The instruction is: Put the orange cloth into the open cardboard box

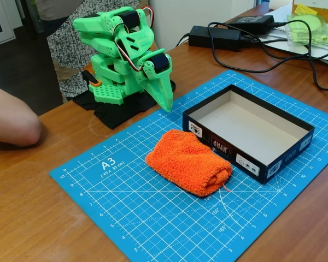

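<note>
The orange cloth (189,161), a thick folded fluffy bundle, lies on the blue cutting mat (126,202) just left of the box. The open cardboard box (248,131) is a shallow tray, dark outside and pale inside, with nothing in it. My green arm is folded up at the back left, and its gripper (166,103) points down to the mat's far edge, well behind the cloth. The fingers look pressed together with nothing between them.
A person's arm (13,123) rests on the wooden table at the left edge, and a person stands behind the arm. Black power adapters (216,37) and cables (273,60) lie at the back right, beside a bagged green item (311,27).
</note>
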`<state>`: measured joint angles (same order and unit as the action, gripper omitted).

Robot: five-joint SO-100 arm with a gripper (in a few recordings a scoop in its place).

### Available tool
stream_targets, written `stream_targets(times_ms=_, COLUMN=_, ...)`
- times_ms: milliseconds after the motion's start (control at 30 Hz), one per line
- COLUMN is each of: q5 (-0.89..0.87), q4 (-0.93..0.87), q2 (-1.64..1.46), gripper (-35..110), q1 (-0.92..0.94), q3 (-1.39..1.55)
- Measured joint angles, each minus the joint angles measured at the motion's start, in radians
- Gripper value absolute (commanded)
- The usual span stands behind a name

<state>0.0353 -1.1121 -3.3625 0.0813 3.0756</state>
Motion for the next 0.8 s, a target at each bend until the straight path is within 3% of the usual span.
stream_targets(times_ms=800, q5=-0.031, q4=0.017, q2=0.000, gripper=0, q1=0.051, q3=0.000)
